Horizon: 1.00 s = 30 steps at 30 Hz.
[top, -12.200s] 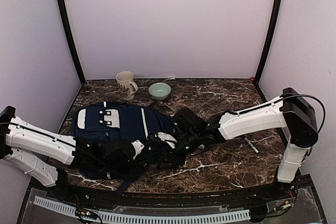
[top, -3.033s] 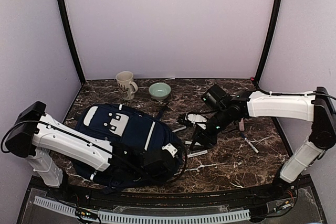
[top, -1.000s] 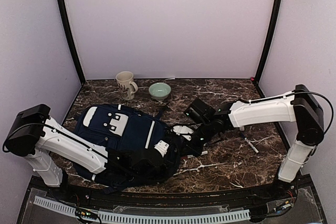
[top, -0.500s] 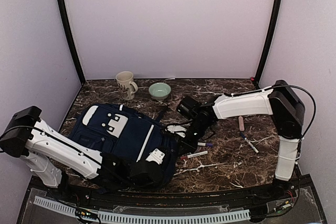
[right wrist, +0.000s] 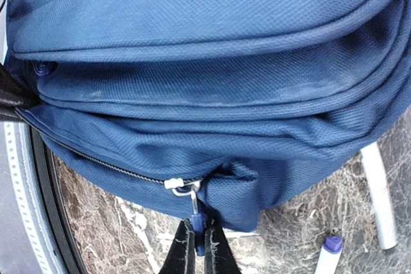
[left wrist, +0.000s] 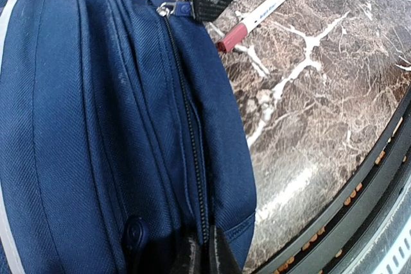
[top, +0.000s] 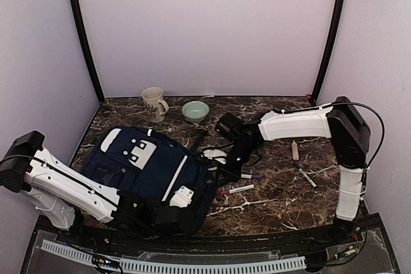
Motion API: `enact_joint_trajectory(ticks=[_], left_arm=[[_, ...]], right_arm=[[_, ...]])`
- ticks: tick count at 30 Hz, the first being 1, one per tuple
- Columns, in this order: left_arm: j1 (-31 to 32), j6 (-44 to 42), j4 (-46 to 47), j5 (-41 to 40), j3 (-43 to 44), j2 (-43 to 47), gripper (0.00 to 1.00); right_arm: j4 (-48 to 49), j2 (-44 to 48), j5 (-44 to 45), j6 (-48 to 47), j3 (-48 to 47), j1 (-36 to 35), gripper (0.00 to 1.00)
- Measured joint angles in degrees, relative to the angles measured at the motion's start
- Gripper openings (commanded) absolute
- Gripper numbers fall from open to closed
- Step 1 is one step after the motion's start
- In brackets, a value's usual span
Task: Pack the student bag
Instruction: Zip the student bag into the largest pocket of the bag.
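Student bag (top: pixel 144 162) lies flat on the marble table (top: pixel 282 203), front pocket and white stripe facing up, its top end towards the arm bases.

Left gripper (left wrist: pixel 200 256): at the bag's near end. We see its fingers pressed together on the fabric right at the zip line, clamping the seam.

Right gripper (right wrist: pixel 195 248): at the bag's right-hand corner. Its fingers are pinched tight on the small blue zipper pull (right wrist: pixel 200 224), which hangs from the metal slider (right wrist: pixel 176 184).

Between the slider and the left gripper the zip teeth look joined. We cannot see into the bag.

Loose items off the bag:
- red-capped marker (left wrist: pixel 253 18) on the table just right of the bag's corner
- purple-capped marker (right wrist: pixel 329 253) near it, a little farther from the bag
- thin pen (top: pixel 307 178) well to the bag's right
- mug (top: pixel 153 102) and pale green bowl (top: pixel 195 111) beyond the bag's far end, apart from it
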State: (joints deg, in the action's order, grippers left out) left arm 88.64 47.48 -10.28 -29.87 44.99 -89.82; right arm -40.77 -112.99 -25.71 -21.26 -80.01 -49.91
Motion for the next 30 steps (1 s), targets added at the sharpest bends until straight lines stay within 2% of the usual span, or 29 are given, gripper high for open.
enact_joint_trajectory(ticks=[12,19,22,23,25,26,30], left_arm=[[2.6,8.1,-7.5,-1.8,-0.2,3.6,0.00],[3.8,10.1,-11.5,-2.2,-0.1,4.9,0.00],[5.0,10.5,-14.2,-2.1,0.0,5.0,0.01],[5.5,10.8,-15.3,-2.1,0.0,5.0,0.09],[6.2,11.6,-17.2,-2.1,0.0,5.0,0.31],[6.5,11.9,-18.4,-2.1,0.1,5.0,0.37],[7.6,12.2,-24.0,-2.2,1.6,4.8,0.46]], right_arm=[[-0.5,-0.6,-1.9,-3.6,-2.1,0.0,0.00],[-5.8,-0.2,-2.3,-8.9,-4.8,-1.2,0.00],[-9.7,0.2,0.7,-10.2,-6.8,-3.8,0.00],[-10.7,0.3,2.1,-10.3,-7.6,-4.9,0.00],[-12.5,0.5,4.1,-10.4,-8.9,-6.8,0.00],[-13.5,0.6,5.1,-10.2,-9.7,-7.8,0.00],[-16.4,0.7,6.4,-9.4,-12.3,-10.1,0.00]])
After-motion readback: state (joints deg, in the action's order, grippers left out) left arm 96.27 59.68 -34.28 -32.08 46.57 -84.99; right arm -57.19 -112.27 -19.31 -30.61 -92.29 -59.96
